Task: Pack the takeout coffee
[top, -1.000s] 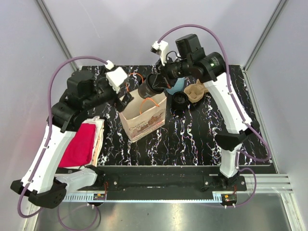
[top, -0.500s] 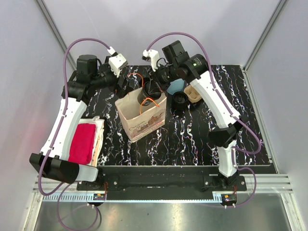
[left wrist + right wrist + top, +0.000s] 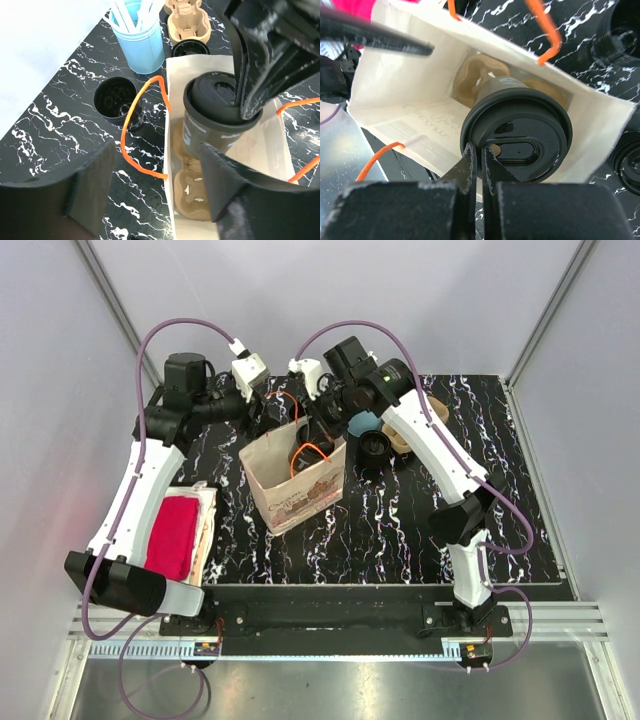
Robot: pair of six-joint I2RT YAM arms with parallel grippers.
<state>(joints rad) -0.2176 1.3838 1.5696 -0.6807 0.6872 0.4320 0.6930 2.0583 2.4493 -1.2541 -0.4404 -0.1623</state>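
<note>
Black marbled counter (image 3: 400,530) carries one white paper bag (image 3: 300,490). One black lidded coffee cup (image 3: 520,135) is inside it, lid rim pinched by the right fingers (image 3: 468,170); left fingers (image 3: 90,185) stand wide apart.

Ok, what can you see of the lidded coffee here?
The coffee is a small black cup with pale print on its side and a black plastic lid with a raised rim and an oval recess. It is held tilted, partway inside the open white paper bag, above a tan pulp tray at the bottom. The right gripper pinches the lid's rim; whether the cup reaches the tray cannot be told.
</note>
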